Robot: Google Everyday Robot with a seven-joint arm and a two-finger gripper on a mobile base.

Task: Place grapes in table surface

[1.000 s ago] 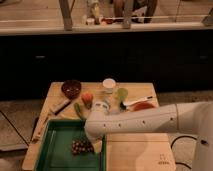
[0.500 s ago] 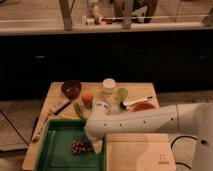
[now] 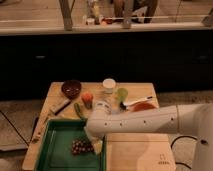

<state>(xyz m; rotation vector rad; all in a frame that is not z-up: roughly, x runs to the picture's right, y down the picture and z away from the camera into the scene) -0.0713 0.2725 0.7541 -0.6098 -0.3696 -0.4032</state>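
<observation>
— Where are the grapes (image 3: 80, 147)?
— In the green tray (image 3: 55, 150), close to its right wall. They are a small dark reddish bunch lying on the tray floor.
— And the hand (image 3: 93, 143)?
— Also down inside the green tray, just right of the bunch. It hangs from the white arm (image 3: 145, 120), which reaches in from the tray's right side. The fingers stand wide and hold nothing, and the bunch rests on the tray. I cannot tell whether a finger touches the berries.
— The counter (image 3: 137, 150)?
— The light tan slab sits right against the tray's right wall, with its small dark logo mark (image 3: 162, 161) near the corner farthest from the tray.
— What sits beyond the tray?
— Past its far edge there is a dark brown bowl (image 3: 71, 88) toward the left. A white cup (image 3: 108, 84) and a green cup (image 3: 122, 94) stand farther right, and an orange bowl (image 3: 145, 106) shows just behind the arm
</observation>
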